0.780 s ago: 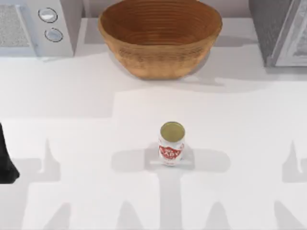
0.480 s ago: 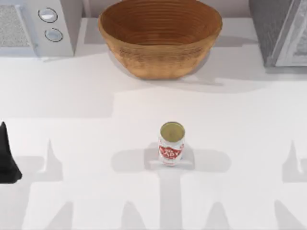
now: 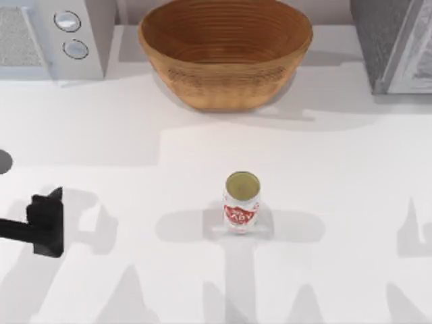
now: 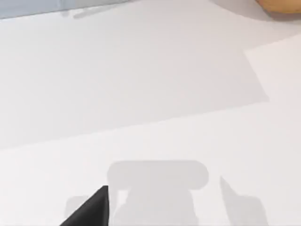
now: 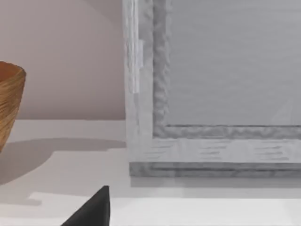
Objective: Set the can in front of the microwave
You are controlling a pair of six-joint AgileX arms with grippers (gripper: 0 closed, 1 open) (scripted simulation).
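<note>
Left gripper (image 3: 48, 219) at table's (image 3: 135, 189) left edge, jaws' state unreadable, well apart from upright can (image 3: 241, 202).

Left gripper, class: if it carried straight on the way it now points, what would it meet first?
Judging by its wrist view, the left gripper points forward and down, so it would meet bare tabletop first. Its height is unclear.

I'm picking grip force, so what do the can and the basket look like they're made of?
The can looks like metal: dull gold round top, glossy white wall with red lettering. The basket looks like woven wicker: tan, matte, ringed with ridges. Both are rendered, so uncertain.
</note>
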